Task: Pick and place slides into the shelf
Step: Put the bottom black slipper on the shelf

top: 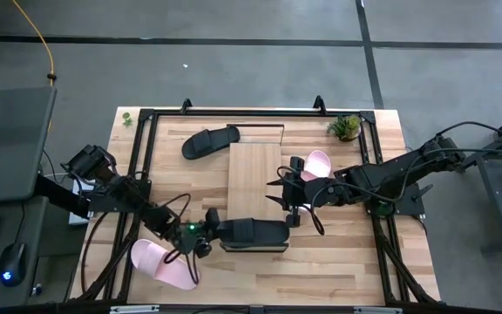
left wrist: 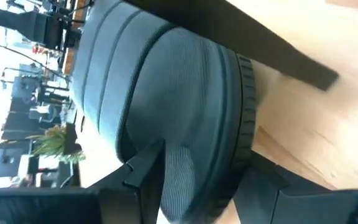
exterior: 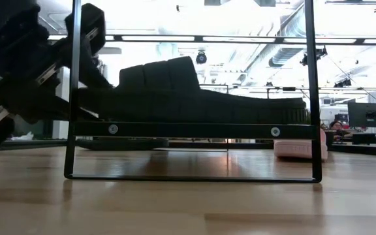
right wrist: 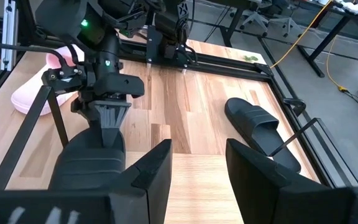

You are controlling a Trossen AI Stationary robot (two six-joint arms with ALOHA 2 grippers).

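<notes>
1. Because it is being seated on the shelf [top: 254, 167], the black slide [top: 253, 231] lies lower centre, the left gripper [top: 209, 228] pinching its end.
2. Spread and empty, the right gripper [top: 286, 195] hovers over the shelf, centre frame.

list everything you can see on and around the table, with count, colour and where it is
black slides: 2, matte black; one on the shelf's near end at the left gripper, one on the table by the far edge, left of the shelf
pink slides: 2, pale pink; one on the table at the near left, one just right of the shelf, partly under the right arm
shelf: 1, light wood with black wire frame, mid-table
small plant: 1, green, far right corner
table: 1, light wood planks
left gripper: at the toe of the black slide on the shelf, fingers either side of it
right gripper: open, empty, over the shelf's right edge
</notes>
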